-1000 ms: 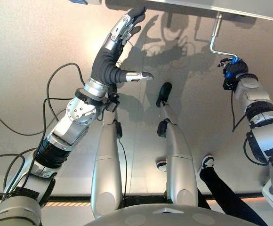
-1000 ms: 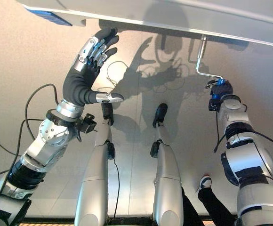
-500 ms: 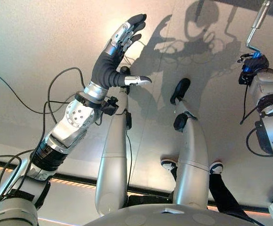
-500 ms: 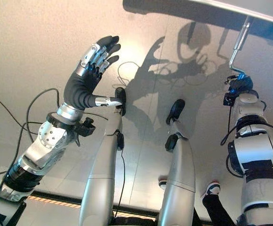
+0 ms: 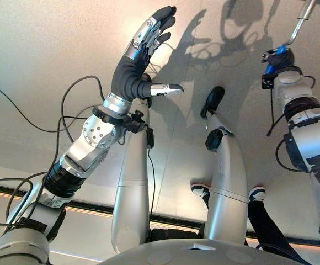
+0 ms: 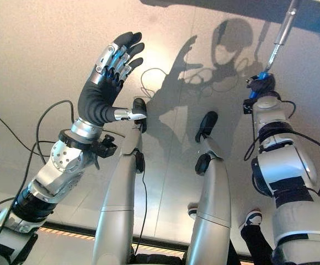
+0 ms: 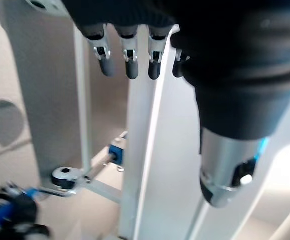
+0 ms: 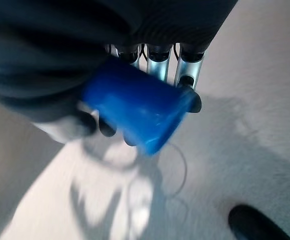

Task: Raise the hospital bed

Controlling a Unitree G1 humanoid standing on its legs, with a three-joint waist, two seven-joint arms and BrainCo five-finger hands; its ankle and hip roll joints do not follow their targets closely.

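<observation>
The bed's crank is a thin metal rod [image 5: 298,23] that ends in a blue handle [image 8: 135,107]. My right hand [image 5: 276,59] is shut on this handle, its fingers [image 8: 187,70] curled over it and the thumb under it. The rod slants up from the hand toward the top right. My left hand [image 5: 140,58] is raised at the upper middle, open, with straight fingers and the thumb out, holding nothing. In the left wrist view the crank [image 7: 67,177] shows past the left hand's fingers [image 7: 130,62], below the bed's pale frame bars [image 7: 140,150].
A person's shoes [image 5: 256,193] and dark trouser leg [image 5: 270,234] stand close behind me at the lower right. A yellow and black strip [image 5: 83,208] runs across the beige floor near the bottom.
The camera has shifted and the bed's edge has left the top of the picture. My right hand has carried the blue handle round, and the crank rod now slants up to the right.
</observation>
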